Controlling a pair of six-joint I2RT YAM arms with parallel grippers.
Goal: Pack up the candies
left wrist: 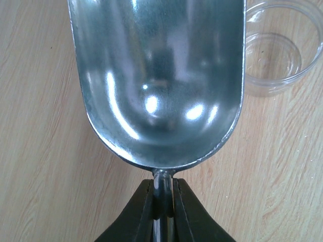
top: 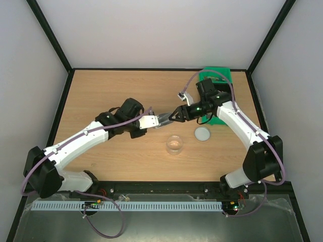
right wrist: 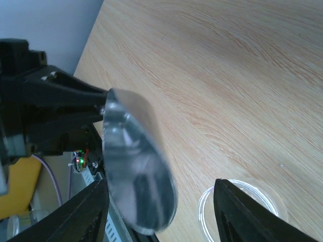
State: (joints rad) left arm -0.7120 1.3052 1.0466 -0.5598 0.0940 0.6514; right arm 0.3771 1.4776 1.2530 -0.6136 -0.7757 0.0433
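wood-grain surface [top: 126, 91] fills a booth with pale grey walls [top: 151, 30] and black frame bars along the corners. a green bin [top: 219, 75] sits at the 1 o'clock corner of the surface, mostly covered by the right arm. a clear jar [top: 175, 144] stands upright just toward 6 o'clock of centre, and a round lid [top: 203, 133] lies flat at the jar's 2 o'clock, near it but apart.

the left end effector [left wrist: 162, 189] is pinching the thin handle of a metal scoop [left wrist: 159, 75], its bowl pointing toward 3 o'clock in the top view. in the left wrist view the bowl shows only bare shiny metal, with the jar at its 2 o'clock. the right end effector [right wrist: 159, 184] is spread wide at the scoop's tip, the bowl sitting between its fingers and closer to one. whether they touch the scoop cannot be told.

candies cannot be made out in any view. the visible part of the bin, at 1 o'clock of both end effectors, shows green, a black part and some small light and brownish bits inside.
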